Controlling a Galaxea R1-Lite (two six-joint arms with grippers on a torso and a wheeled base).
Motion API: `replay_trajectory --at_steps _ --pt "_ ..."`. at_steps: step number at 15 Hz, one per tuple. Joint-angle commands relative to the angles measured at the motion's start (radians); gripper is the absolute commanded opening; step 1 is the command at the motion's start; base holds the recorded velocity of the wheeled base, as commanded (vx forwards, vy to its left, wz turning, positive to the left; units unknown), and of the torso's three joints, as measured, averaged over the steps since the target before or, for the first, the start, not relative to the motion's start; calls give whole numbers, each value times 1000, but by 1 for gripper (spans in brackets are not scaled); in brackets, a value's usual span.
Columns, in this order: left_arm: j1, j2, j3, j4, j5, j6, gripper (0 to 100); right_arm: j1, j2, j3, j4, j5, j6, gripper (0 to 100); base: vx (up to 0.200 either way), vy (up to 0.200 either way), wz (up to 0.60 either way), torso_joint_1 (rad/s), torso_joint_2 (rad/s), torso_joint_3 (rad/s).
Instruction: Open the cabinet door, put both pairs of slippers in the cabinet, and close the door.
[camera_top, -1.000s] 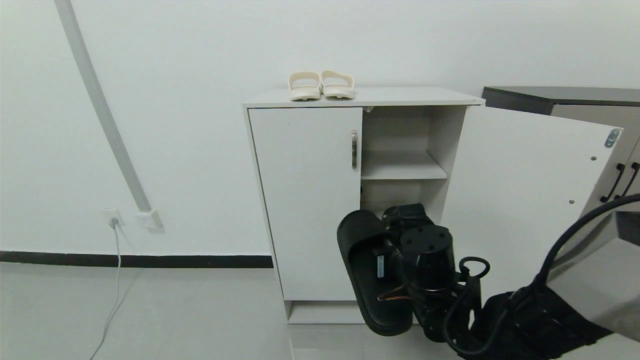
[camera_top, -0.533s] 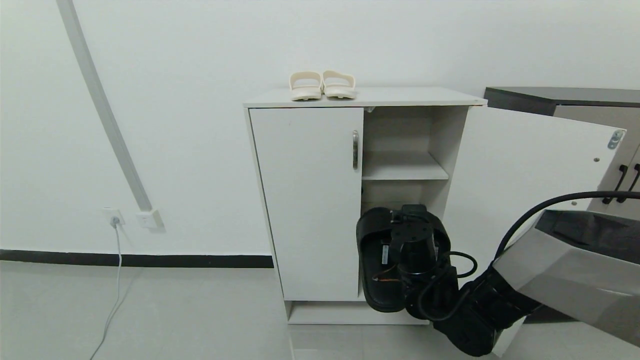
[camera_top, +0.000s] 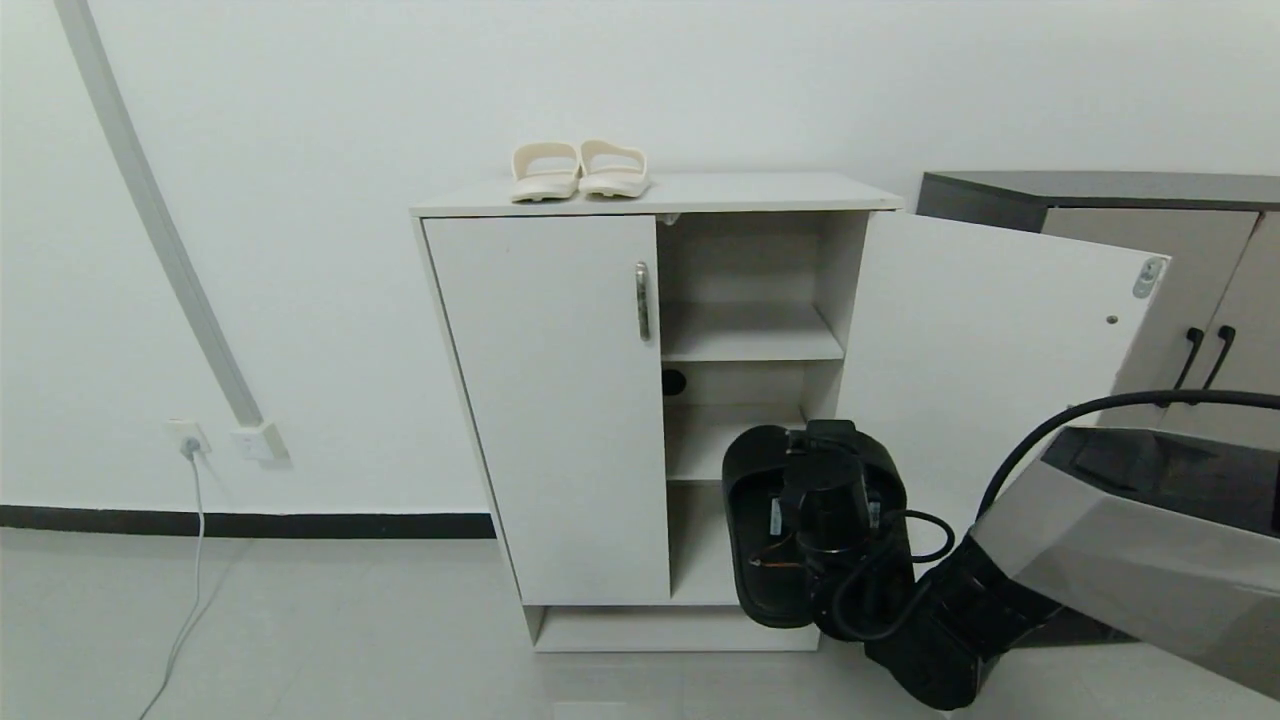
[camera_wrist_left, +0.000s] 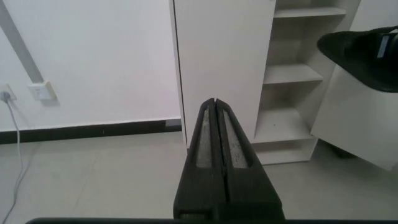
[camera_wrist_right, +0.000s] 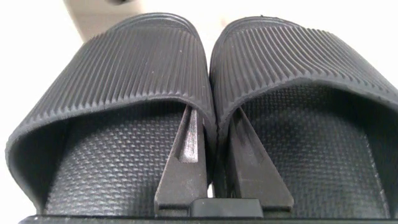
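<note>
We hold the black slippers before the open cabinet.
Head view: we see them in front of the lower shelves on the right, the right door open, the cream slippers on top. Left wrist view: our left tool has its fingers together. Right wrist view: our right tool is clamped on both slippers' inner sides.

The right gripper has carried the black slippers rightward, farther off, before the cabinet's open side.
</note>
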Motion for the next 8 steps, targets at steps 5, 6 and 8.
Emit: replay_trajectory --at_steps 5,6,8 --pt "0 1 0 0 0 -1 0 19 71 -3 -41 43 0 0 0 0 0 0 0 0" --pt "0 1 0 0 2 -4 0 19 79 -3 -50 44 0 0 0 0 0 0 0 0" --pt "0 2 0 0 2 -6 0 19 80 -3 -50 46 0 0 0 0 0 0 0 0"
